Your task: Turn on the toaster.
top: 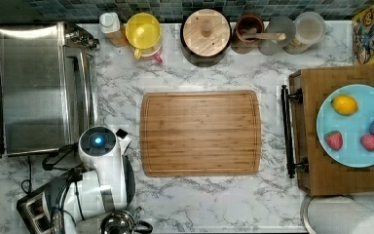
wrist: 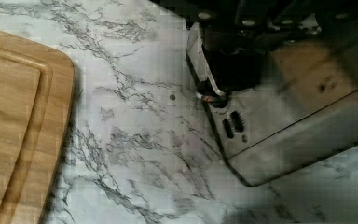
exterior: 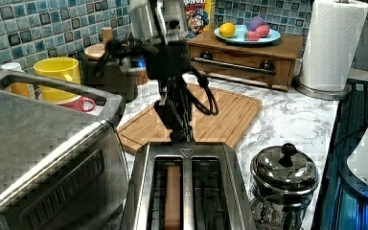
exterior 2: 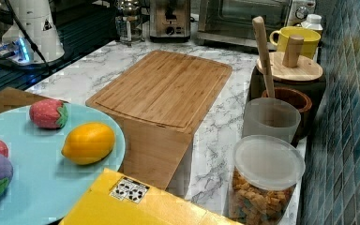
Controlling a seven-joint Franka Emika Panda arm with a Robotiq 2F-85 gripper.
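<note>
The toaster (exterior: 187, 191), shiny steel with two long top slots, stands in the left view's foreground; something brown sits in the left view's left slot. My gripper (exterior: 179, 134) hangs tilted at the toaster's far end, fingers together, its tip level with the top edge. In the top view my arm covers most of the toaster (top: 31, 209) at the lower left. The wrist view has the dark gripper (wrist: 230, 65) over the black lever end of the toaster (wrist: 298, 107), just above its knob (wrist: 209, 97). Far off in the right view, the toaster (exterior 2: 170, 18) faces me.
A big steel toaster oven (top: 44, 87) stands beside the toaster. A glass jar with a metal lid (exterior: 282, 177) is on its other side. A wooden cutting board (top: 200, 132) lies mid-counter, with jars and a yellow mug (top: 143, 31) along the back wall.
</note>
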